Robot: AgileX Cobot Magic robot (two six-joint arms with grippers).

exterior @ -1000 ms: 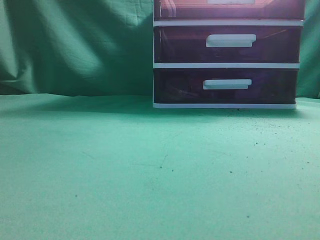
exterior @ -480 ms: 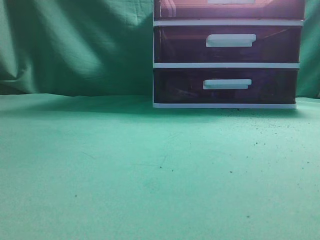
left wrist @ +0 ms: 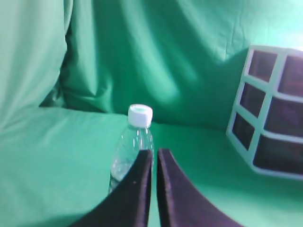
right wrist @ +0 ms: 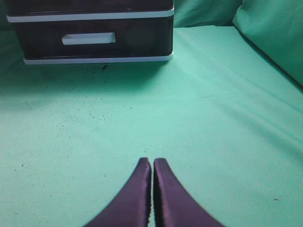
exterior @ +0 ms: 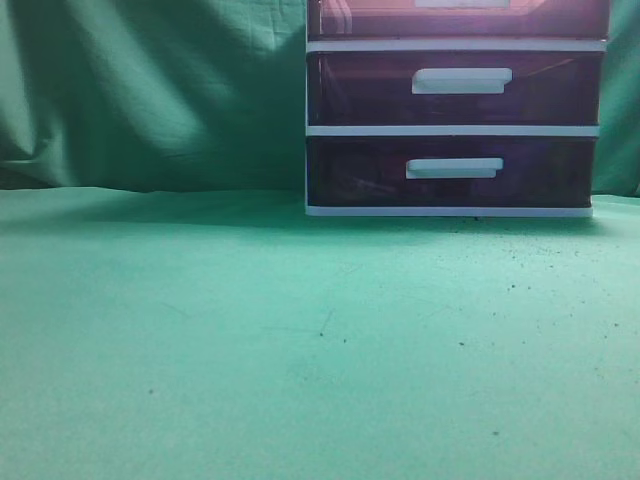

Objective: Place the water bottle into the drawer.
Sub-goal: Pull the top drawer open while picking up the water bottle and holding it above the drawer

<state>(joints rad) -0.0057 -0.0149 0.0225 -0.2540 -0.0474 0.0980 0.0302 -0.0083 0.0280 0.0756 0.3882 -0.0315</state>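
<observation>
A clear water bottle [left wrist: 132, 146] with a white cap stands upright on the green cloth in the left wrist view, just beyond my left gripper [left wrist: 154, 152], which is shut and empty. The bottle does not show in the exterior view. The top drawer [exterior: 460, 18] of the white-framed purple unit is cut by the top edge of the exterior view and looks closed. The unit also shows in the left wrist view [left wrist: 265, 113]. My right gripper [right wrist: 152, 161] is shut and empty, low over the cloth, well in front of the unit's bottom drawer [right wrist: 94, 40].
Two lower purple drawers [exterior: 455, 90] with white handles sit under the top one. Green cloth [exterior: 300, 330] covers the table and hangs as a backdrop. A raised fold of cloth [right wrist: 270, 33] lies at the right in the right wrist view.
</observation>
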